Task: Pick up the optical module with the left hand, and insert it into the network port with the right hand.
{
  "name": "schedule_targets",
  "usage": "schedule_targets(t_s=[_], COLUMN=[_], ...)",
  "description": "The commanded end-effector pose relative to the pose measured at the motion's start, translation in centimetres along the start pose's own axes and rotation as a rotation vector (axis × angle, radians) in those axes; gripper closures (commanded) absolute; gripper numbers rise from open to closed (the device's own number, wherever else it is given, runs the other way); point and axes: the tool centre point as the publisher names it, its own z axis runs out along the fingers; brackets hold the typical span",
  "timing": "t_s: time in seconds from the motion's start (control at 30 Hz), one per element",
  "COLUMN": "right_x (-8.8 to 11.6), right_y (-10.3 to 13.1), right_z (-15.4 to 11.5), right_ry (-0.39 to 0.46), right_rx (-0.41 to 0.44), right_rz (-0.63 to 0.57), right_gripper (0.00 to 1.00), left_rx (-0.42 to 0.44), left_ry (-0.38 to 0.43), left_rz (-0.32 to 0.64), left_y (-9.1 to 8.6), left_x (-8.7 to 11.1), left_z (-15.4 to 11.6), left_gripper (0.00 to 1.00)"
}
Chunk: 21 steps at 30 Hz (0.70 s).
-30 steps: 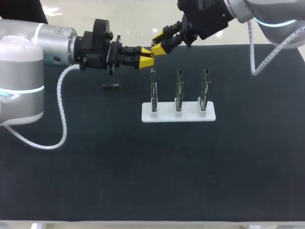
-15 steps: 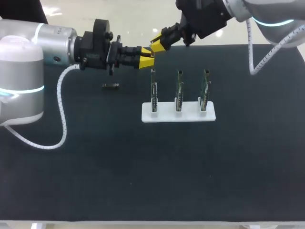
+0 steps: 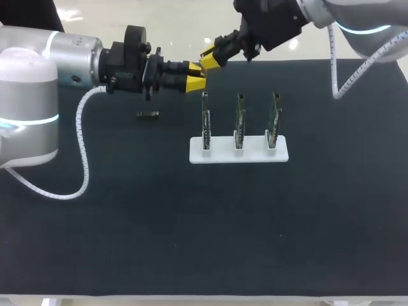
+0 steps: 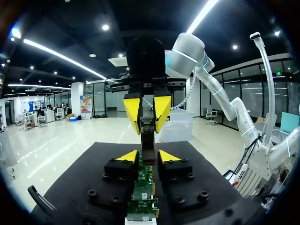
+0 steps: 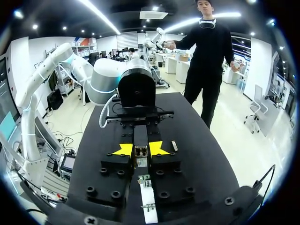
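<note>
- Both arms meet high over the far side of the black table [image 3: 191,223], and the optical module [image 4: 148,140] is in the air between them, off the surface.
- The left gripper [image 3: 196,81] is open around one end of the module.
- The right gripper [image 3: 209,59] comes in from the opposite side, its yellow tips pressed on the other end from both sides.
- Under the meeting point stands a white stand [image 3: 239,153] with three green boards [image 3: 240,120] upright in a row. The leftmost board [image 3: 205,120] rises nearest the grippers, without touching them.
- A second small module [image 3: 148,115] lies flat on the table under the left arm, well apart from the stand.
</note>
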Motion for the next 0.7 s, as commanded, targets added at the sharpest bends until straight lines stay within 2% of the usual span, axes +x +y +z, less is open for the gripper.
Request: schedule_targets(t_s=[0.03, 0.33, 0.37, 0.47, 0.53, 0.7], right_x=[-0.2, -0.2, -0.2, 0.0, 0.1, 0.1], right_y=[-0.1, -0.2, -0.2, -0.3, -0.3, -0.4], right_z=[0.1, 0.1, 0.1, 0.0, -0.1, -0.1], right_ry=[0.005, 0.019, 0.018, 0.019, 0.02, 0.02], right_rx=[-0.001, -0.003, -0.003, -0.003, -0.004, -0.007], right_rz=[0.002, 0.0, 0.0, -0.002, -0.003, -0.006], right_gripper=[1.0, 1.0, 1.0, 1.0, 1.0, 1.0], left_rx=[-0.002, -0.002, -0.001, 0.024, 0.007, 0.042], left_ry=[-0.002, -0.002, 0.041, 0.077, 0.135, 0.234], left_rz=[0.002, 0.002, -0.015, -0.01, -0.016, -0.009], left_y=[0.0, 0.0, -0.1, -0.4, -0.4, -0.2], left_x=[0.0, 0.0, 0.1, 0.0, -0.1, 0.1], left_z=[0.0, 0.0, -0.5, -2.5, -3.9, -7.5], left_gripper=[0.0, 0.0, 0.0, 0.0, 0.0, 0.0])
